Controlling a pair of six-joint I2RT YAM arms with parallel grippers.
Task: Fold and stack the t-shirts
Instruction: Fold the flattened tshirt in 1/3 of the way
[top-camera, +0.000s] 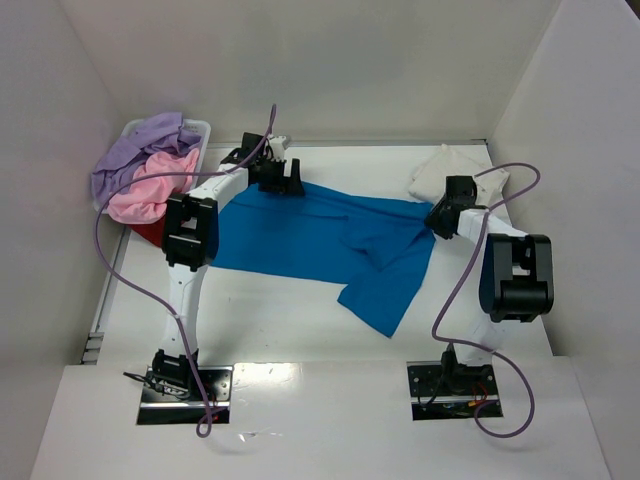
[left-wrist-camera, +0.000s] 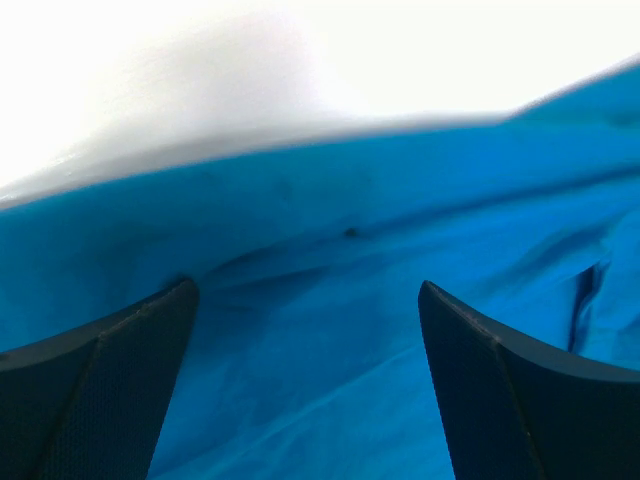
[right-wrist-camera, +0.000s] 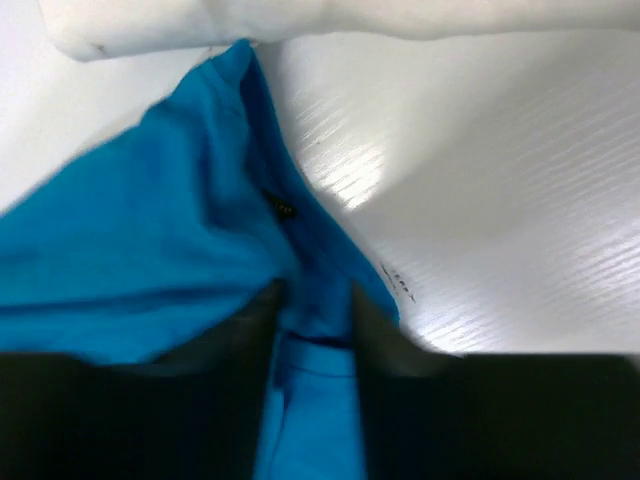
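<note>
Top external view: the blue t-shirt (top-camera: 290, 235) lies rumpled across the middle of the white table (top-camera: 300, 330). The left gripper (top-camera: 278, 178) is low at its far left edge, jaws wide apart over the cloth and holding nothing. The right gripper (top-camera: 438, 222) sits at the shirt's far right corner, and its wrist view shows the two fingers opening at a fold of blue cloth, near the white t-shirt (top-camera: 447, 170). A lavender shirt (top-camera: 135, 155), a pink shirt (top-camera: 150, 192) and a dark red shirt (top-camera: 150, 232) are heaped at the basket (top-camera: 200, 126), far left.
</note>
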